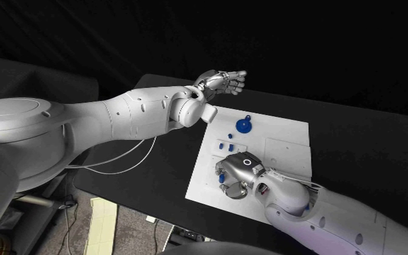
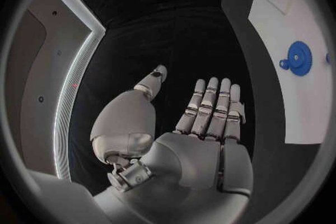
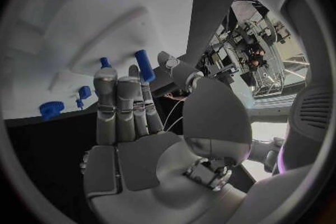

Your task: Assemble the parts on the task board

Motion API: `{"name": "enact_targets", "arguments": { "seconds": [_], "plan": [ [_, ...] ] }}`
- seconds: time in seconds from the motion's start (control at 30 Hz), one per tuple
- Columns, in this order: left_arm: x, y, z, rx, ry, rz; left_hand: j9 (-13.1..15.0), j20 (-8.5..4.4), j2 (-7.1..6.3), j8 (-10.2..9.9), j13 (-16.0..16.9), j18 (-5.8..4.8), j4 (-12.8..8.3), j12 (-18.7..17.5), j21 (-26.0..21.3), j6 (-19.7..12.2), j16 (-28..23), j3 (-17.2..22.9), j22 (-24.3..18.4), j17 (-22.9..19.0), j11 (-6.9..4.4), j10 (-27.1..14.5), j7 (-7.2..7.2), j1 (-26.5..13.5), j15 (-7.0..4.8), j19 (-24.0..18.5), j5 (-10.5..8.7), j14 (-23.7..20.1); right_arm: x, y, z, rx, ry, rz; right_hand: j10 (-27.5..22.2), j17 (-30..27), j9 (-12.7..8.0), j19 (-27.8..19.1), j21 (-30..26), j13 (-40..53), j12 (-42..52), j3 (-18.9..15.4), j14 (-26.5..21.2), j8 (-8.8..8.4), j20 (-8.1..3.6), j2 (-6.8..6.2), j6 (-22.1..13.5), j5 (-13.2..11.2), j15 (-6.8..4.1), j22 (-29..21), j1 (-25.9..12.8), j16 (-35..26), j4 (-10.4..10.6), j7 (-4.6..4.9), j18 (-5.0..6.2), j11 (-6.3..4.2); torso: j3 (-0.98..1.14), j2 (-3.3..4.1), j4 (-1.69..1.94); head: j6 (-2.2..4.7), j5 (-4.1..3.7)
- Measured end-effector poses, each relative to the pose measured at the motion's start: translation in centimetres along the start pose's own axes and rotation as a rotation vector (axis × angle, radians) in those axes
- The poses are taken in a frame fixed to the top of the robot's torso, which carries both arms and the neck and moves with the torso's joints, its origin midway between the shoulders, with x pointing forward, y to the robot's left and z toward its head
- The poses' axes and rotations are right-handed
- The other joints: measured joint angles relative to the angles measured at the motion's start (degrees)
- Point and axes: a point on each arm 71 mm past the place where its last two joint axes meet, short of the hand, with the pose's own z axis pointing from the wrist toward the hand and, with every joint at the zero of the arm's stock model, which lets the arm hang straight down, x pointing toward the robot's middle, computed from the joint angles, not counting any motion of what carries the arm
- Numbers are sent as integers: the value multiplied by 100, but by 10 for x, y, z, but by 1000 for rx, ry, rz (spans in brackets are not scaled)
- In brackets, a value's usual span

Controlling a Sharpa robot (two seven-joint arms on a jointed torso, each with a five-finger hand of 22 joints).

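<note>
Meanwhile, right hand (image 1: 239, 175) low over task board (image 1: 289, 134), fingers slightly open, holding nothing, near blue pegs (image 1: 226, 146); careless sweep could topple them; left hand (image 1: 221, 82) open, clear of board.

Task board (image 1: 285, 149) lies mid-table (image 1: 357, 143). Gear (image 1: 244, 127) sits on the board near its far left corner. Small pegs (image 1: 226, 146) stand along the board's left edge, nearer than the gear. Right hand (image 1: 238, 175) over the board's near left part. Left hand (image 1: 221, 82) above the table's far edge, behind the board, apart from it.
</note>
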Motion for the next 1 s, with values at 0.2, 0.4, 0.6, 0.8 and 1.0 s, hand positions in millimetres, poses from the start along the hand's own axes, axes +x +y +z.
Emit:
{"name": "enact_targets", "arguments": {
  "seconds": [0.2,0.4,0.6,0.8,1.0],
  "plan": [
    [-1,0,0,0,-1,0,0,0,0,0,0,0,0,0,0,-20,0,0,0,0,0,0,-20,0,0,0,0,0,-3,-2,-5,5,-32,11,-102,-29,-37,-50,-24,-39,-54,-38,-22,-72,-12,-122,-102,0,63,0,2,0,7,59,-24,61,0,1,3,5,-16],
    [-1,0,0,-1,-2,1,0,0,0,0,0,1,0,0,0,-21,0,0,0,-1,0,0,-20,0,0,0,0,0,-10,-4,-14,8,-71,50,-204,-40,-68,-93,-24,-76,-95,-304,-62,-121,29,-187,-211,137,102,-1,-131,0,-63,88,-29,82,0,1,1,13,-43],
    [-4,0,-1,-1,-7,2,0,0,0,0,0,0,0,0,0,-21,0,0,0,-1,0,0,-20,0,0,0,0,0,-31,-13,-23,21,-146,156,-204,-50,-74,-93,-24,-85,-95,-634,-62,-121,31,-173,-212,444,103,-1,-434,26,5,88,-29,82,0,-1,-3,62,-124],
    [-6,0,-1,-2,-12,4,0,-30,38,0,0,1,0,0,0,-21,67,0,0,36,-21,21,-20,38,-40,114,0,104,-59,-38,-41,56,-211,250,-133,-63,-74,-94,-24,-82,-25,-952,-62,-121,32,-135,-221,985,102,-2,-574,62,59,79,-29,14,4,-4,-7,151,-264],
    [-10,1,0,-2,-22,8,0,-30,38,0,0,0,0,0,0,-20,67,0,0,42,-21,21,-20,38,-61,113,0,124,-86,-82,-60,165,-218,335,224,-64,-60,-36,-22,131,332,-978,5,-82,-4,91,-189,975,-67,-2,-469,94,46,47,-30,-138,8,-19,-15,228,-459]
  ]
}}
